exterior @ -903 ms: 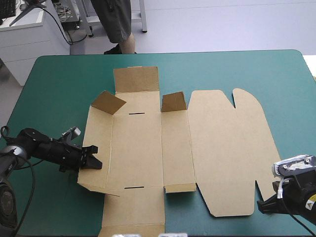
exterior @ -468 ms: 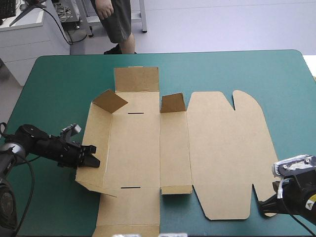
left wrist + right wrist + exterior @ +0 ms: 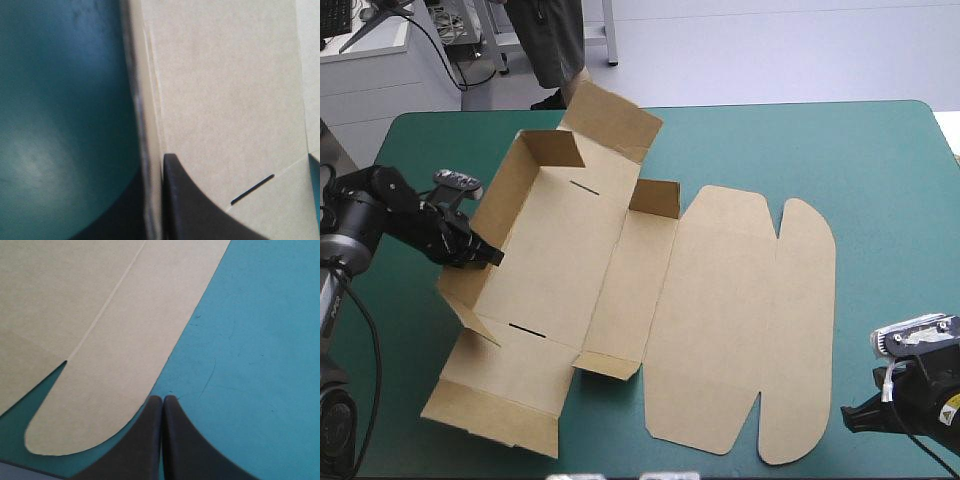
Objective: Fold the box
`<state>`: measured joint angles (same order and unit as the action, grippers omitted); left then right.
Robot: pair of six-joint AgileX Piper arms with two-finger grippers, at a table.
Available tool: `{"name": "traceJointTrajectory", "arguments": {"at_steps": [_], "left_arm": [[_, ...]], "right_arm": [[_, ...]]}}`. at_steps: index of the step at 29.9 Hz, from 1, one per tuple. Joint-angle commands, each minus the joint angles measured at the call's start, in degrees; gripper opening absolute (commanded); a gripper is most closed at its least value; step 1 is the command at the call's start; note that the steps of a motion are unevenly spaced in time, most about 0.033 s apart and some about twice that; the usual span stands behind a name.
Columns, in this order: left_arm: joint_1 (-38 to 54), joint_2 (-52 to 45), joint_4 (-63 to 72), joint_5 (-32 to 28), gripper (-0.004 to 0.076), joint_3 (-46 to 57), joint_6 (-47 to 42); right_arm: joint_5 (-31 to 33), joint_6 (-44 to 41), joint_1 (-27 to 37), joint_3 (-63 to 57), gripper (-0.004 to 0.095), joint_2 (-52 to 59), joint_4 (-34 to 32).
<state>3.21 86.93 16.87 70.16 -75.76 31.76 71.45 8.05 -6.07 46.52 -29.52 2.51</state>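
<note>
Firmly clamped at the left hand: black fingers pressed together on the box, with the raised side wall pinched edge-on between them, one finger on the inner face and the other on the outer face over the teal-green cover. Just ahead of the inner finger, a short dark slot cut in the floor panel. Arm low and stretched in from the left edge of the worktop, wrist angled toward the box's middle. Box itself set askew across the left and middle of the worktop. Far end flap tilted up near the far edge. Near end flap flat, toward the near left corner. Beyond the floor panel, a narrow strip lying flat with a small tab standing at its far end. Past that, the broad lid spread flat toward the right, rounded lobes at both ends. Well apart from all that grasping, right hand at the near right corner, fingers together in one pointed arch with nothing between them, tip over bare cover near the lid's rounded edge.
</note>
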Motion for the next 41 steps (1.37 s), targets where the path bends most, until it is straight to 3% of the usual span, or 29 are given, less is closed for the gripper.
{"name": "traceJointTrajectory", "arguments": {"at_steps": [1,5,16,25,34,41], "left_arm": [[-6.87,-1.65,-6.79,3.6,-0.0008,-8.57,0.37],[-14.41,-0.83,-14.98,-0.22,-0.0008,-13.39,1.31],[-29.14,0.04,-27.24,-12.41,-0.0008,-13.29,6.55],[-35.01,0.04,-34.86,-22.46,-0.0008,-13.29,6.11],[-36.43,0.04,-38.35,-27.6,-0.0008,-13.16,4.19],[-40.09,-0.08,-41.89,-30.55,-0.0008,-7.62,8.03]], "right_arm": [[-1.11,0.03,0.33,1.51,-0.0019,-0.36,-0.18],[-1.11,0.03,0.33,1.51,-0.0019,-0.36,-0.18],[-1.35,0.63,0.33,1.51,-0.0019,-0.36,-0.18],[-1.9,0.63,0.33,1.51,-0.0019,-0.36,-0.18],[-3.46,-0.5,0.33,1.51,-0.0019,-0.36,0.09],[-4.17,-0.5,0.33,1.51,-0.0019,-0.36,0.1]]}}
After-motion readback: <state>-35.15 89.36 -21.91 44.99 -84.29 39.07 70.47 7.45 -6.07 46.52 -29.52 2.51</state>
